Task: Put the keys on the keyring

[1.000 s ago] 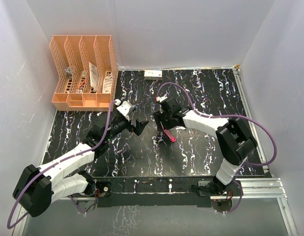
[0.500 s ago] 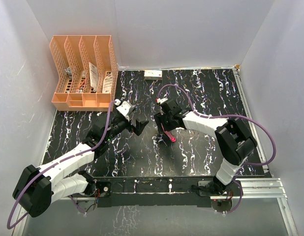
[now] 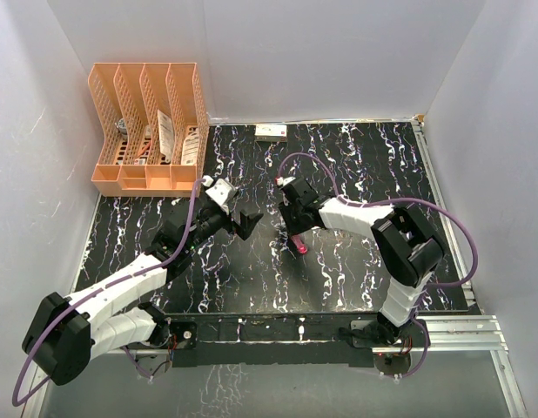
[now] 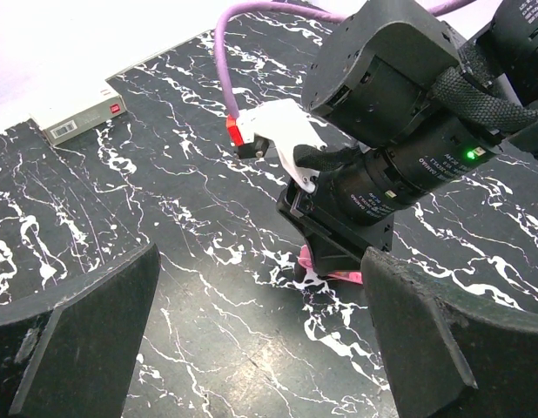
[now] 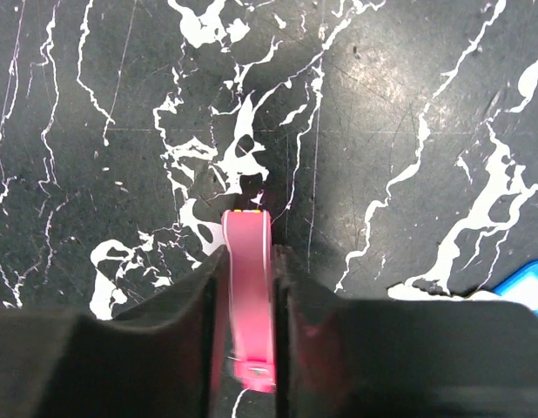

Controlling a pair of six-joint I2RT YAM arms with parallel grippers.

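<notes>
Top view: the orange rack (image 3: 147, 131) has 4 slots, some holding paper tags (image 3: 165, 132). The right fingers (image 3: 294, 226) sit mid-counter (image 3: 252, 279) on the pink keyring (image 3: 301, 246).

Left wrist view: the left fingers (image 4: 73, 340) are spread wide above the counter.

Right wrist view: the right fingers pinch the keyring strap. A blue key (image 5: 528, 286) lies nearby.

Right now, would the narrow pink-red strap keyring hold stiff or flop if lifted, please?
Probably floppy: the pink-red strap keyring looks thin, so its free end may droop. Likely light, being narrower than either finger of the right gripper pinching it.
</notes>
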